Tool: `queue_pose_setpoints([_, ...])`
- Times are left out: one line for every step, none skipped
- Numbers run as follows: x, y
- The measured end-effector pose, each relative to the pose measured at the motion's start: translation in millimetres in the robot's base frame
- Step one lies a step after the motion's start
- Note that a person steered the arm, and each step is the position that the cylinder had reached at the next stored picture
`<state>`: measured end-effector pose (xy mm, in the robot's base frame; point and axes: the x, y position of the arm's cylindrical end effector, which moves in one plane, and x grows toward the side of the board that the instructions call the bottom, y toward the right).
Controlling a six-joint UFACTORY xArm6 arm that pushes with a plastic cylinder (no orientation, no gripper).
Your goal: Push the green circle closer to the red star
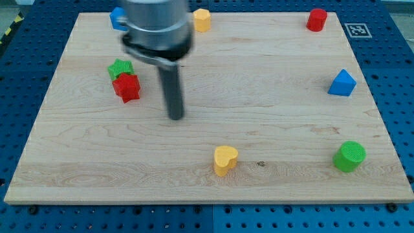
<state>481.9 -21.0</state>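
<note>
The green circle is a round green block near the board's bottom right. The red star sits at the left of the board, touching a green star-like block just above it. My tip rests on the board to the right of the red star and a little below it, touching no block. The green circle is far from my tip, towards the view's right and lower.
A yellow heart lies at bottom centre. A blue triangle-like block is at the right, a red block at top right, a yellow block at top centre, a blue block at top left. The wooden board sits on a blue pegboard.
</note>
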Motion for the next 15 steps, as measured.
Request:
queue_pose_setpoints([0.0, 103.0])
queue_pose_setpoints([0.4, 216.9])
queue_pose_setpoints([47.4, 296.5])
queue_pose_setpoints([109.6, 313.8])
queue_pose_setpoints([112.0, 309.0])
queue_pose_setpoints([110.7, 283.0])
queue_pose_setpoints([105.6, 261.1])
queue_pose_setpoints([90.1, 248.2])
queue_pose_setpoints([74.8, 225.2])
queue_pose_setpoints([59.7, 194.3])
queue_pose_setpoints([31.8, 163.6])
queue_pose_setpoints([7.0, 123.8])
queue_pose_setpoints([-13.7, 85.1])
queue_pose_setpoints([-34.4, 39.6])
queue_pose_setpoints([-53.6, -5.3])
